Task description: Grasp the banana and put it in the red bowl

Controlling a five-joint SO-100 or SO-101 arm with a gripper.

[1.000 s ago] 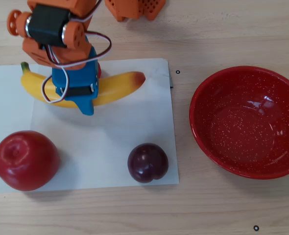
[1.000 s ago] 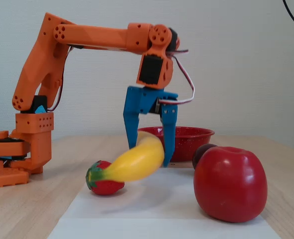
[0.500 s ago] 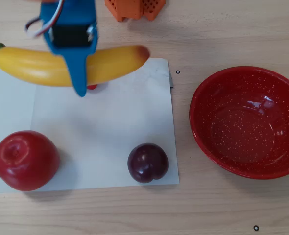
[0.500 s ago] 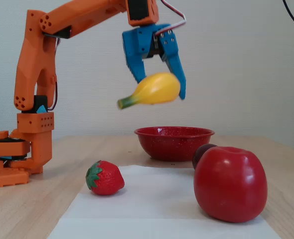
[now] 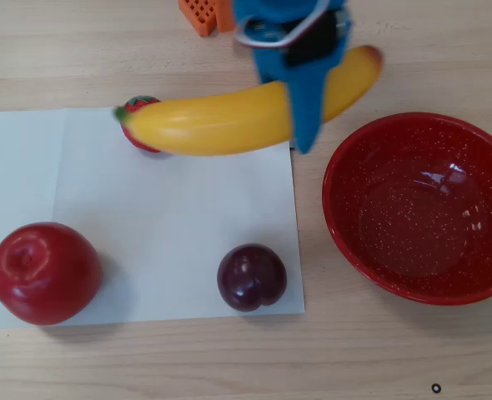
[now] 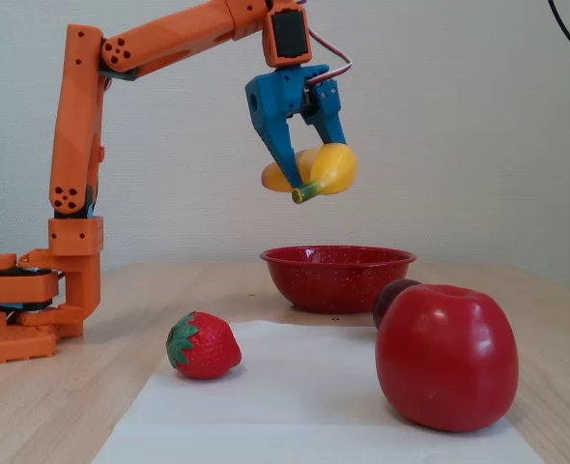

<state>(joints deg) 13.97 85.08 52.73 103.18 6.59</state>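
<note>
The banana (image 5: 213, 125) is held high above the table, with my blue gripper (image 5: 304, 137) shut on it near its orange-red end. In the overhead view it spans from its green stem over the strawberry to just past the top left of the red bowl (image 5: 331, 179). The fixed view shows the banana (image 6: 333, 166) end-on between the fingers of the gripper (image 6: 316, 179), well above the red bowl (image 6: 335, 282). The bowl holds nothing.
A white paper sheet (image 5: 171, 217) carries a red apple (image 5: 44, 272), a dark plum (image 5: 252, 277) and a strawberry (image 5: 138, 117) partly under the raised banana. The orange arm base (image 6: 34, 309) stands at the left of the fixed view.
The gripper has lifted the banana off the paper and carried it rightward in the overhead view toward the red bowl. The banana has swung round, and the strawberry now shows.
</note>
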